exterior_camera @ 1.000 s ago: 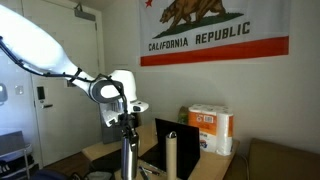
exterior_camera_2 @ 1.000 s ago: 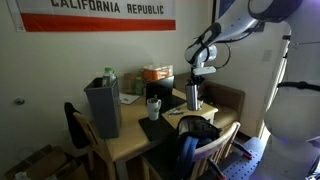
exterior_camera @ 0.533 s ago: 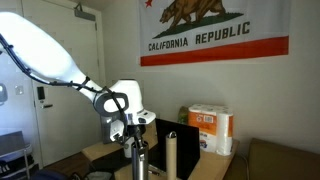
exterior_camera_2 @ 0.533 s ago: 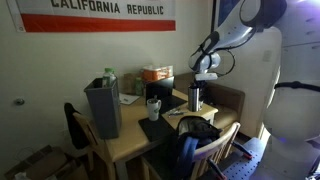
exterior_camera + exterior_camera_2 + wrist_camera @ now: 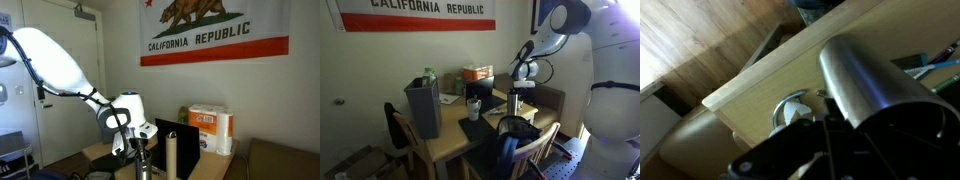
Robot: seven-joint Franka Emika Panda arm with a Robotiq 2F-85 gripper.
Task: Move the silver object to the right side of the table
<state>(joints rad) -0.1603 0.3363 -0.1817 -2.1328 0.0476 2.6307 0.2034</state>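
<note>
The silver object [image 5: 517, 99], a slim upright metal cylinder, is in my gripper [image 5: 520, 86] over the far right end of the wooden table [image 5: 448, 143]. In an exterior view the gripper [image 5: 140, 150] is closed on the cylinder's rim [image 5: 143, 168]. In the wrist view the silver object [image 5: 868, 88] fills the middle and runs out from the dark gripper body at the bottom; the fingertips are hidden. The table's edge [image 5: 755, 88] shows beside it. I cannot tell if its base touches the table.
A grey bin [image 5: 423, 106] stands at the table's other end, a white mug [image 5: 474, 107] in the middle. A tall beige cylinder [image 5: 171, 152], black laptop [image 5: 162, 133] and paper-towel pack [image 5: 211, 128] stand nearby. A light wooden chair with a bag [image 5: 512, 142] is at the table's front.
The gripper has carried the silver object mostly downwards over the last second.
</note>
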